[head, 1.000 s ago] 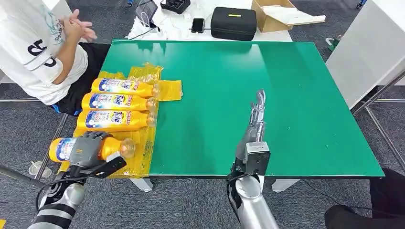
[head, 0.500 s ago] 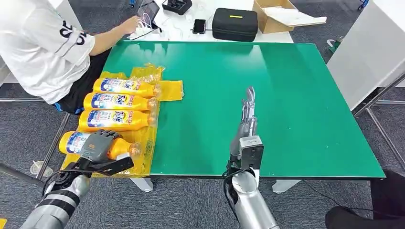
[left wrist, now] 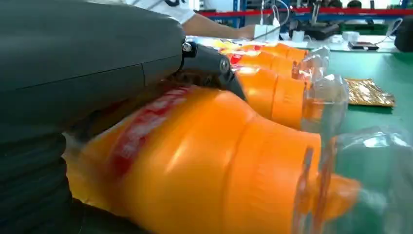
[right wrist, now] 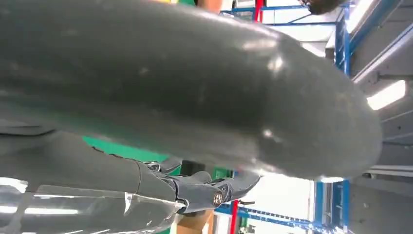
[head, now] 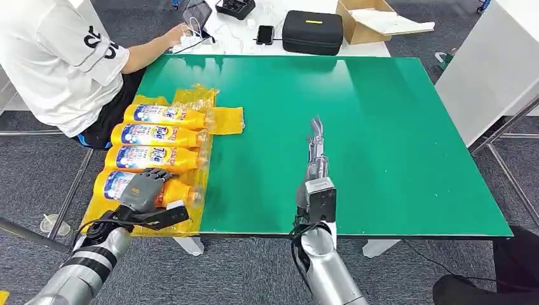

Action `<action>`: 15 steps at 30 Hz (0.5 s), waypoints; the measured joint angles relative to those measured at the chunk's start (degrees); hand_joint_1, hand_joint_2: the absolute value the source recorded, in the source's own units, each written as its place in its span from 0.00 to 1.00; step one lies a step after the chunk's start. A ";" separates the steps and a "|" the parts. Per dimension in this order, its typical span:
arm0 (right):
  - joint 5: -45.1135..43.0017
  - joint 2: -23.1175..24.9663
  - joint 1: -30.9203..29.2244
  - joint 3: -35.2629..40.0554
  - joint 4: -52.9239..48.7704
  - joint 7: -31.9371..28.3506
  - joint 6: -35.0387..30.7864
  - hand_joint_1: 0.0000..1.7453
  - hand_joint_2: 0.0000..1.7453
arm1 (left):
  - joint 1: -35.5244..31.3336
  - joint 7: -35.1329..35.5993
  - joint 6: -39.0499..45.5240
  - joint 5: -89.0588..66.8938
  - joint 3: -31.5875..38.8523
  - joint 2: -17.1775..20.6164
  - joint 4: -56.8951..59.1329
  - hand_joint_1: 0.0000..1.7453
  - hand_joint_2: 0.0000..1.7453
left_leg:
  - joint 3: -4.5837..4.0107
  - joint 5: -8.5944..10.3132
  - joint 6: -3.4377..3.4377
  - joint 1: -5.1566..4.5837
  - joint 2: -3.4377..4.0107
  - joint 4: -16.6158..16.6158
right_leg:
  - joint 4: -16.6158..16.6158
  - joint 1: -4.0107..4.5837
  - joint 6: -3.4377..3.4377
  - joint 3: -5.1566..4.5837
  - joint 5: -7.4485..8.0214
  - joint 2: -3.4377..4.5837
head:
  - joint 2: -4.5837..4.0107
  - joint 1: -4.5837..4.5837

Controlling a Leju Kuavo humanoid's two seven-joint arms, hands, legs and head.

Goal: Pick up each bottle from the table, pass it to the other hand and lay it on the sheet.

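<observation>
Three orange bottles (head: 159, 135) lie side by side on the yellow sheet (head: 224, 119) at the table's left edge. My left hand (head: 145, 190) is letting go of a fourth orange bottle (head: 180, 191) at the sheet's near end, next to the third one; up close the same bottle (left wrist: 204, 165) shows under my dark fingers (left wrist: 214, 63), its clear cap toward the table's middle. My right hand (head: 315, 141) is over the green table (head: 394, 127) near its centre, fingers straight and pointing away, holding nothing.
A person in a white shirt (head: 51, 57) sits at the table's far left corner, one hand on things behind it. A black case (head: 311, 30) and an open cardboard box (head: 375, 19) stand beyond the far edge. A white panel (head: 489, 70) stands at the right.
My left hand has carried the fourth bottle forward and to the right, up against the row on the sheet. My right hand has shifted left and farther out. The person's arm reached toward the back.
</observation>
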 measured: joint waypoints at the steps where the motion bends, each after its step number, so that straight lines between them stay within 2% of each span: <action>1: 0.00 0.04 -0.02 0.02 0.17 0.02 0.00 0.00 0.00 | -0.11 -0.02 -0.06 0.04 -0.13 -0.02 0.11 0.00 1.00 | 0.00 0.00 0.00 0.00 0.00 0.00 | 0.00 0.00 0.00 0.00 0.00 0.00 | 0.00 0.00; 5: -0.02 0.07 -0.15 0.09 0.81 0.02 0.02 0.00 0.00 | -0.52 -0.07 -0.31 0.13 -0.31 -0.11 0.68 0.00 1.00 | 0.00 0.01 0.01 0.00 0.00 0.00 | 0.00 -0.01 0.00 0.02 0.00 0.00 | 0.00 0.00; 6: -0.06 0.07 -0.17 0.11 0.96 0.04 0.22 0.00 0.00 | -0.61 -0.39 -1.29 1.01 -0.31 -0.13 0.76 0.00 0.00 | 0.00 0.01 0.01 0.00 -0.01 0.00 | 0.00 -0.01 0.00 0.02 0.00 0.00 | 0.00 0.02; 15: 0.20 0.35 -0.83 0.37 2.82 0.17 1.75 0.00 0.00 | -1.30 -2.91 -12.02 9.47 -1.42 0.33 0.90 0.00 0.00 | 0.07 -0.01 0.00 -0.01 -0.03 -0.01 | 0.00 -0.01 0.00 0.11 0.00 -0.05 | 0.00 0.00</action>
